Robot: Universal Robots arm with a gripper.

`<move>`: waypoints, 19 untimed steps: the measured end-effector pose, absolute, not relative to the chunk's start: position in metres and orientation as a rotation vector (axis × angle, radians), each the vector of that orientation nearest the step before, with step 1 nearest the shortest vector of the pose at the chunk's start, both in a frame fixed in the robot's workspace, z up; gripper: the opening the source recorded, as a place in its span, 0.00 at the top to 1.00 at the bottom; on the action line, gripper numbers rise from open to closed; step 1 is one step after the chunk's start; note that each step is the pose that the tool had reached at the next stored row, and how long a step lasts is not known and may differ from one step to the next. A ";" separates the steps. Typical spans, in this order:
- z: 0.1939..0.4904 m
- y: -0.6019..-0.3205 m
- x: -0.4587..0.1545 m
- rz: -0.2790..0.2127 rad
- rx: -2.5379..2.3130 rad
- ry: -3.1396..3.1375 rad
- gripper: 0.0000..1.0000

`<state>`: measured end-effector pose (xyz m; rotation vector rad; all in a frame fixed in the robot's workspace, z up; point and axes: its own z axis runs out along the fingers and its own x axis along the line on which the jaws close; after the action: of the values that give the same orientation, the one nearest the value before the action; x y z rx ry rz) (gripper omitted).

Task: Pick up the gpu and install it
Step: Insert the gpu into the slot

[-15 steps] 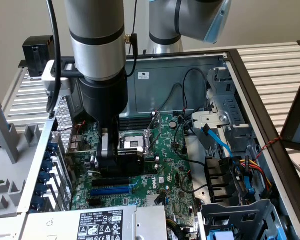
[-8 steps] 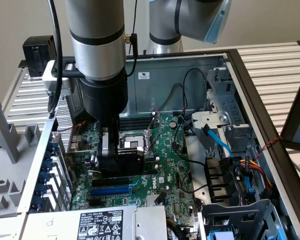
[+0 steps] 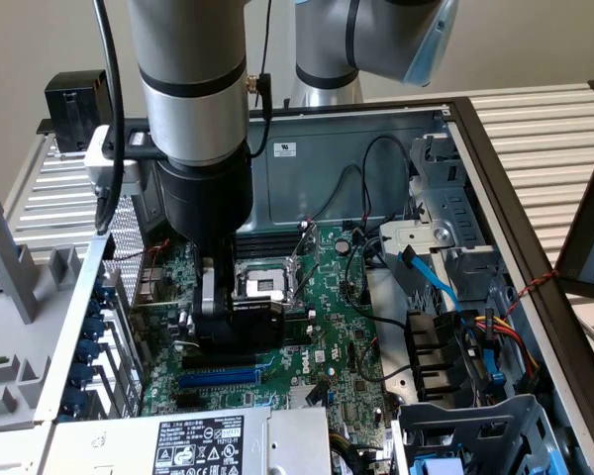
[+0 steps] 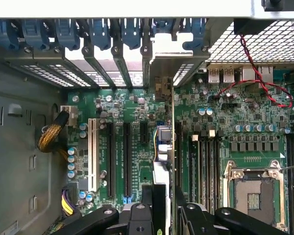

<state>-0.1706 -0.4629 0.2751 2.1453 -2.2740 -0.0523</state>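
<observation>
My gripper (image 3: 223, 322) hangs inside the open computer case, shut on the gpu (image 3: 255, 319). The card's black shroud shows beside the fingers, just above the large green motherboard (image 3: 327, 317). In the wrist view the gpu (image 4: 163, 147) stands edge-on between my fingers (image 4: 148, 198), and the gripper (image 4: 162, 196) is clamped on its upper edge. Its silver end bracket (image 4: 159, 81) points toward the case's rear slot openings (image 4: 112, 63). The card hovers over the long black expansion slot (image 4: 178, 152), close to the board. Whether it touches the slot is hidden.
More black slots (image 4: 127, 156) and a white slot (image 4: 92, 154) lie beside the card. The CPU socket (image 3: 262, 282) sits next to my gripper. Blue slot latches (image 4: 95, 32) line the rear wall. Cables (image 3: 431, 277) and a drive cage (image 3: 475, 435) crowd the exterior view's right.
</observation>
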 end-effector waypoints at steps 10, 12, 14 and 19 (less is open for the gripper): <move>0.270 -0.463 -0.173 -0.052 2.145 -2.274 0.73; 0.270 -0.463 -0.173 -0.052 2.145 -2.274 0.73; 0.269 -0.463 -0.173 -0.052 2.145 -2.274 0.73; 0.269 -0.463 -0.173 -0.052 2.145 -2.274 0.73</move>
<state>-0.1732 -0.4629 0.2695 2.1454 -2.2739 -0.0522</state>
